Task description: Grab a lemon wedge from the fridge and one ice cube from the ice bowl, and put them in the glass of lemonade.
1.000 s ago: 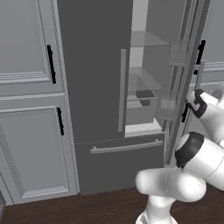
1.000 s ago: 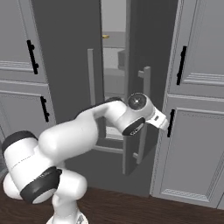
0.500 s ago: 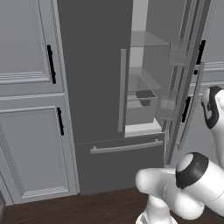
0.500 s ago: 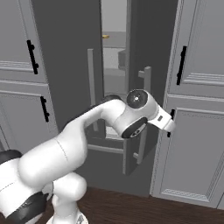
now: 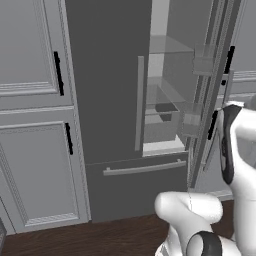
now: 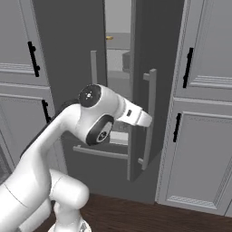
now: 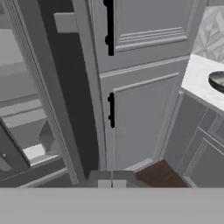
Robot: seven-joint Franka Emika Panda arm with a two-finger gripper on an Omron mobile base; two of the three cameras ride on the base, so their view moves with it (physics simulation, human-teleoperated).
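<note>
With its right door swung open, the tall dark grey fridge (image 5: 110, 100) awaits searching; the empty claw (image 7: 111, 183), pinched tight, must widen and reach for the door handle.

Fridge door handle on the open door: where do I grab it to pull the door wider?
Take the upright bar handle at mid-length, coming from its front with jaws either side. It stands off the door on posts, leaving a gap behind. The gripper is shut, so open it first.
</note>
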